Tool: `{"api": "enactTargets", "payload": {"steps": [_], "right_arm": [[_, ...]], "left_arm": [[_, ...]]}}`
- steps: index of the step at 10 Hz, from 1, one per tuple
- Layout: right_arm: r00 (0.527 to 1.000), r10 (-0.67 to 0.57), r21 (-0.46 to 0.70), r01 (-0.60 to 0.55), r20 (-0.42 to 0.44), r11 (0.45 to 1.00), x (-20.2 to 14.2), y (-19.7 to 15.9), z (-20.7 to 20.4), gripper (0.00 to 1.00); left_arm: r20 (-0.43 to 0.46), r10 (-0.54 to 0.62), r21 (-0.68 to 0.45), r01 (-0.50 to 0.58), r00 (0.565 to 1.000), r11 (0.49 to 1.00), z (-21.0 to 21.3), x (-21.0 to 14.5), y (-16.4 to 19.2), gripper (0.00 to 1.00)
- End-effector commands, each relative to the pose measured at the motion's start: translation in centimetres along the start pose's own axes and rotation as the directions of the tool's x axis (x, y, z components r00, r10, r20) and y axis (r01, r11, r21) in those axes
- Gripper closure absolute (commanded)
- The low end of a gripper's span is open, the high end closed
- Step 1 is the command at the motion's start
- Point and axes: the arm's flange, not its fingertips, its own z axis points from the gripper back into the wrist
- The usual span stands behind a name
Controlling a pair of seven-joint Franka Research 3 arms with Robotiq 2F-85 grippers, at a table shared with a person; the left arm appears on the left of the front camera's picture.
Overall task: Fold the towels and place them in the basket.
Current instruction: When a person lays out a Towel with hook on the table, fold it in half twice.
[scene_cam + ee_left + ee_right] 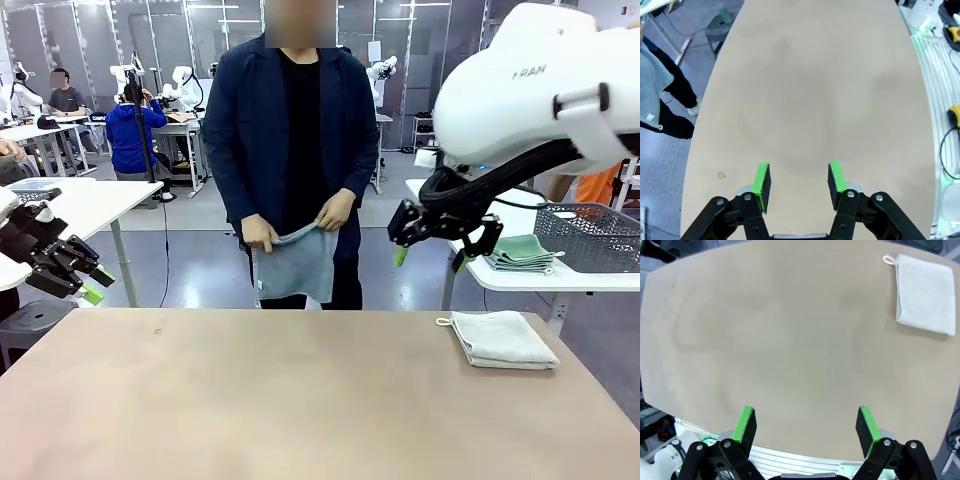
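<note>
Across the tan bench [300,400] a person [290,130] holds the grey-blue towel [293,262]; the folded cream towel [503,339] lies at right, nearest my right pincer [430,258], wide and empty; left pincer [98,284] half-spread, empty.

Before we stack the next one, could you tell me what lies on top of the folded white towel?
Nothing lies on the folded cream-white towel; its top is bare. It rests flat on the table; its inner folds are covered.

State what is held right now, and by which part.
Person's hands hold the grey-blue towel by its top edge; left gripper and right gripper hold nothing.
</note>
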Motion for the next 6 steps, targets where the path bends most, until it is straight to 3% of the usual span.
{"api": "enactTargets", "payload": {"steps": [1,6], "right_arm": [[1.0,0.0,0.014,0.0,0.007,1.0,0.2,-2.4,1.7,0.0],[0.999,0.047,0.046,-0.048,0.018,0.998,0.6,-8.0,5.4,0.0]], "left_arm": [[-0.001,-0.004,0.005,0.004,1.0,1.0,0.1,0.1,-0.1,0.4],[-0.001,-0.004,0.005,0.004,1.0,1.0,0.1,0.1,-0.1,0.4]]}}
